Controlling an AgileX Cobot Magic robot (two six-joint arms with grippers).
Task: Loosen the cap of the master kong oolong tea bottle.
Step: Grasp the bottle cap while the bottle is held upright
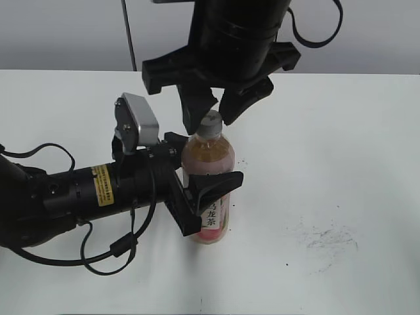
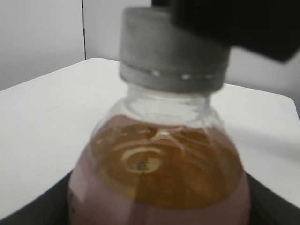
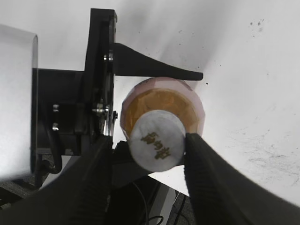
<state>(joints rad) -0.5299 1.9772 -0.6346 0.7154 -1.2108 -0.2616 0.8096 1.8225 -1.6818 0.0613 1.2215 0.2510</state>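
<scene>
One bottle (image 1: 209,177) stands clamped between my left gripper's (image 1: 209,197) fingers; its one cap (image 3: 157,139) sits between my right gripper's (image 3: 150,157) parted fingers, one touching.

One master kong oolong tea bottle (image 1: 209,172) is seen standing on the one white surface (image 1: 341,151). One cap (image 1: 211,125) is counted on its neck, grey-white with a dark printed mark on top. One label (image 1: 211,216) with black characters is wrapped around its lower body. Two robot arms are counted, each ending in one pincer: the left pincer (image 1: 207,197) and the right pincer (image 1: 216,113), so two pincers in all, with two fingers apiece. One silver wrist camera housing (image 1: 139,123) is visible on the left arm. One patch of dark scuff marks (image 1: 325,239) is counted on the surface.
</scene>
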